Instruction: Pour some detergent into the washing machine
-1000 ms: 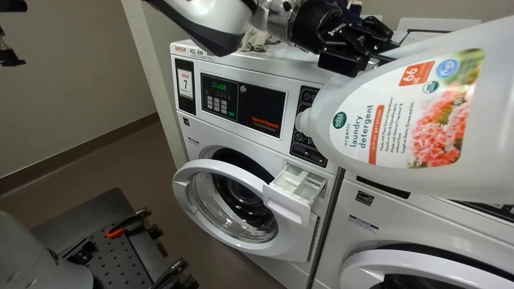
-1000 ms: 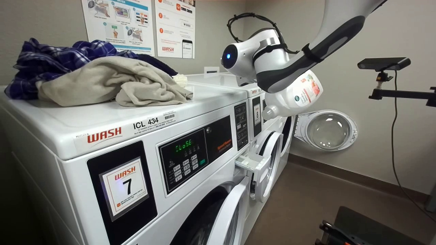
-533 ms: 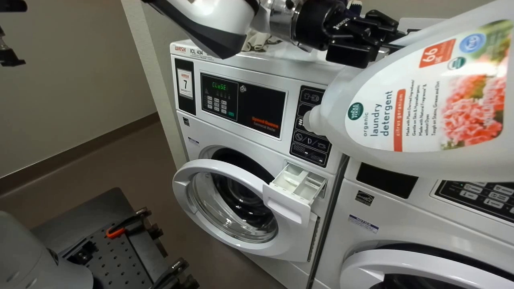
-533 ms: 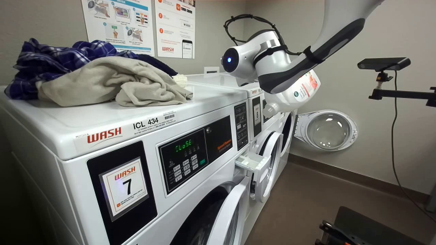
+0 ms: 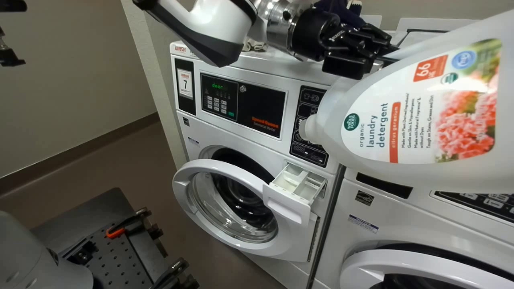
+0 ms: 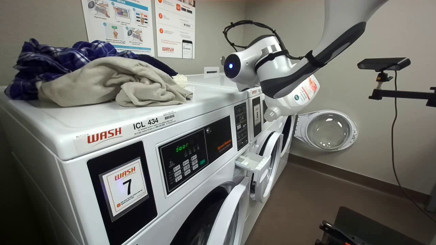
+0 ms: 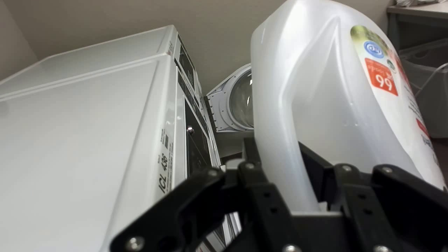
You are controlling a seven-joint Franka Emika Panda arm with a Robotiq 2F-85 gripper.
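Observation:
The detergent, a large white bottle (image 5: 421, 168) with pink flowers on its label, hangs tilted with its neck down and to the left, above the open white drawer (image 5: 299, 188) of the washing machine (image 5: 249, 142). The bottle also shows in an exterior view (image 6: 289, 103), partly behind the arm, with the same washer (image 6: 44, 122) and drawer (image 6: 253, 163). In the wrist view my gripper (image 7: 280, 157) is shut around the bottle's handle (image 7: 269, 105). My gripper (image 5: 385, 56) is above and left of the label. No liquid stream shows. The drawer is not visible in the wrist view.
The washer's porthole door (image 5: 221, 168) stands open. A neighbouring washer marked ICL 436 (image 7: 91, 147) is beside it, its door (image 5: 421, 261) also open. Clothes (image 6: 102, 78) lie on the task washer. A camera on a stand (image 6: 385, 63) and a dark platform (image 5: 116, 249) are nearby.
The arm's wrist has lowered slightly. The bottle rose and shifted right in an exterior view, then dropped back somewhat; its neck is a little lower than before. The washer display changed from "CLOSE" to "door".

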